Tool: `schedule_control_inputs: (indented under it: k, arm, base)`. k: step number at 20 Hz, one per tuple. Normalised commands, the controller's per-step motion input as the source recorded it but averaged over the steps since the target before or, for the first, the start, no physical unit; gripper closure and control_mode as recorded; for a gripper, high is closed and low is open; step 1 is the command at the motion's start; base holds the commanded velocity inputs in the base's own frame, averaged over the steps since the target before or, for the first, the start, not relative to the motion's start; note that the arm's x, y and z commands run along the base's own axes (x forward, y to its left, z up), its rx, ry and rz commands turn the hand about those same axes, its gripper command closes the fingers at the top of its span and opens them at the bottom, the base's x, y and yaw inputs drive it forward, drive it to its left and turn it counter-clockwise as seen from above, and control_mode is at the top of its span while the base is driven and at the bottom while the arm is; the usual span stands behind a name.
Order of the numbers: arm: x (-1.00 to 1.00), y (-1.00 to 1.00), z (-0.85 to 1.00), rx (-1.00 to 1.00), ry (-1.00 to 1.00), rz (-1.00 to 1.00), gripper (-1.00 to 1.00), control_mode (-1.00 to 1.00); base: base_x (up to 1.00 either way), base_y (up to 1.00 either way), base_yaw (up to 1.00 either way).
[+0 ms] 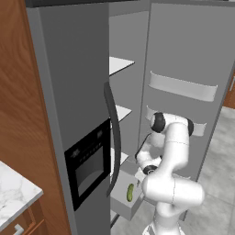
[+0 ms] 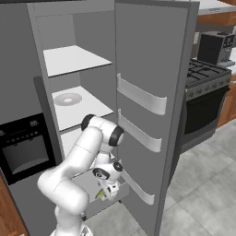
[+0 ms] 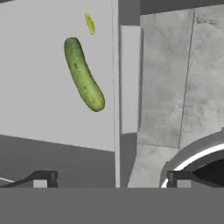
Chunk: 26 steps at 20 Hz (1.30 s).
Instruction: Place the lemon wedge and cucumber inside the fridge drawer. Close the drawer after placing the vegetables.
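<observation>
Cucumber [image 3: 83, 74] and lemon wedge [image 3: 89, 22] lie upper left inside the fridge drawer [image 3: 52, 131]; gripper [image 3: 111, 179], spread wide and empty, should probably push its front squarely.

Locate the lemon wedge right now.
The lemon wedge lies inside the open fridge drawer, upper left in the hand view, just beyond one end of the cucumber.

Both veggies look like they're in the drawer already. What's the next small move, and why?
Probably bring the open, empty gripper to the front wall of the fridge drawer, ready to push it shut. The cucumber and the lemon wedge both lie on the drawer floor, apart from each other, and the drawer is pulled out from the fridge, so closing seems to be all that is left.
</observation>
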Motion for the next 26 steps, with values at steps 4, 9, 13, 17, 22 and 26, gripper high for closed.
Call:
schedule_control_inputs:
  k: [4, 9, 13, 17, 22, 26]
  arm:
    - [-0.79, -0.51, 0.11, 0.06, -0.04, -0.18, -1.0, -1.0]
    - [-0.02, -0.42, -0.57, 0.0, -0.09, -0.09, -1.0, -1.0]
    - [0.41, -0.27, -0.56, 0.0, -0.09, -0.04, -1.0, -1.0]
    - [0.99, 0.0, -0.4, 0.01, -0.01, 0.0, -1.0, -1.0]
    - [1.0, 0.12, -0.28, 0.03, 0.0, 0.0, -1.0, -1.0]
    - [1.0, 0.4, -0.16, 0.05, 0.0, 0.0, -1.0, -1.0]
  base:
    - [0.0, 0.0, 0.0]
    - [0.0, 0.0, 0.0]
    - [0.0, 0.0, 0.0]
    - [0.0, 0.0, 0.0]
    - [0.0, 0.0, 0.0]
    - [0.0, 0.0, 0.0]
